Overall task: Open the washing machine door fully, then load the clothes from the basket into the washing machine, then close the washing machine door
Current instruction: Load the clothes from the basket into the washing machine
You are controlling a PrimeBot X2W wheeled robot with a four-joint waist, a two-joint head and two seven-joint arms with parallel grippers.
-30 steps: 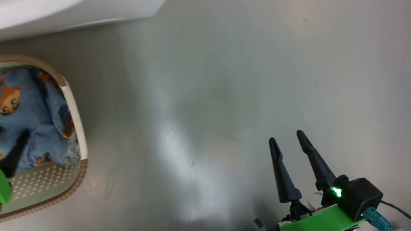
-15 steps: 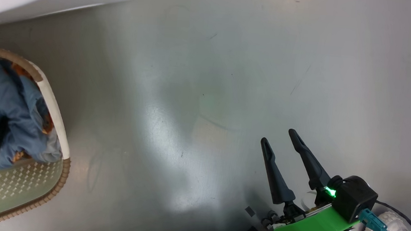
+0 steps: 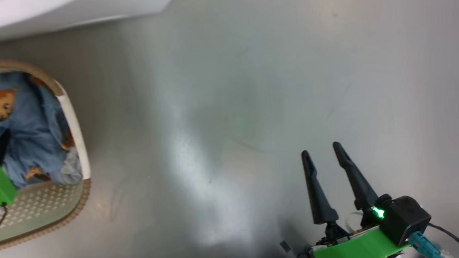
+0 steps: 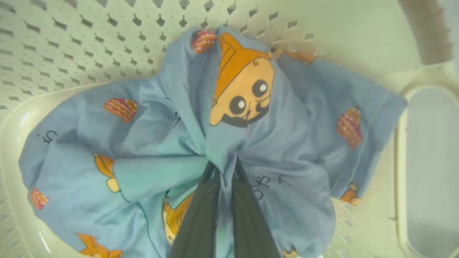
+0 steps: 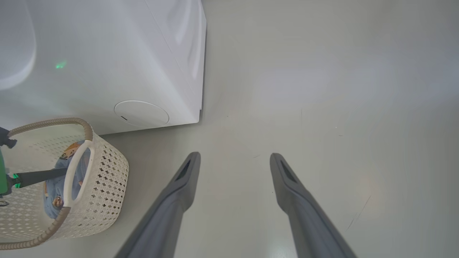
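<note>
Changed since a second ago: your left claw (image 4: 222,168), then spread above the bundle, is now clenched on a gathered fold of the clothes (image 4: 287,143).

Clothes: light blue fabric with an orange cartoon print, bunched around and ahead of the left claw, lying inside the basket (image 4: 89,46). The pinch appears to take only a thin ridge of cloth, and most of the bundle hangs loose to either side.

Basket: cream, perforated, brown rim; stands on the floor (image 3: 235,104) and surrounds the left claw.

Washing machine (image 5: 107,53): white, beyond the basket from the left claw, with a round flap (image 5: 141,113) low on its front.

Right claw (image 5: 235,156): released, fingers wide, over the floor, well apart from the basket.

Handling note: lift straight up and slowly, so the trailing cloth clears the rim without tipping the basket. Watch that the thin fold does not slip. Check that the washing machine door stands fully open before you carry the load across.
</note>
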